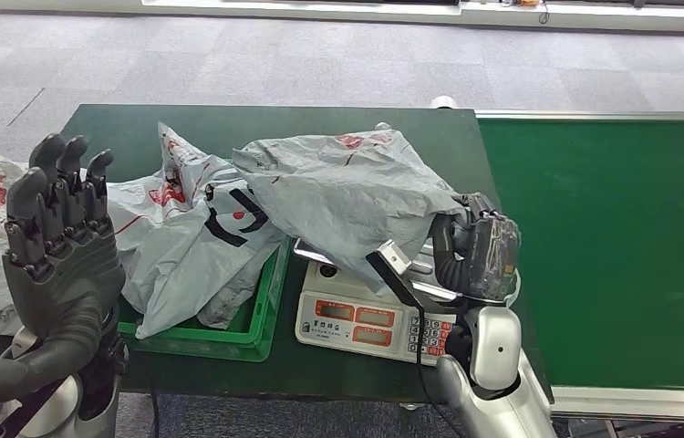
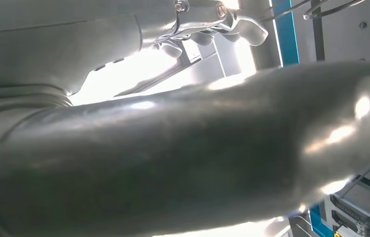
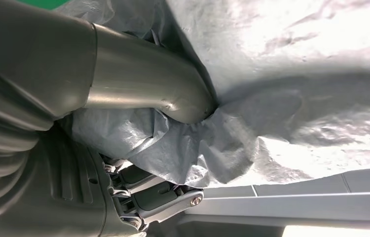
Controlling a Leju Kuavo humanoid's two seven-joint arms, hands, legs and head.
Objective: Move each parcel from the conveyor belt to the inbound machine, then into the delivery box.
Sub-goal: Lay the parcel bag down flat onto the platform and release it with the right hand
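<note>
At lower right centre of the head view, the right hand (image 1: 482,251) has its fingers (image 3: 143,91) pinched into the edge of a grey parcel (image 1: 347,196), holding it. That parcel lies over the inbound machine (image 1: 370,319), a scale with red displays, on the dark green bench (image 1: 119,137). Right of it runs the conveyor belt (image 1: 621,237). At lower left, the left hand (image 1: 60,255) is raised, fingers wide, holding nothing. Between them, the green delivery box (image 1: 256,324) holds white parcels (image 1: 188,233).
</note>
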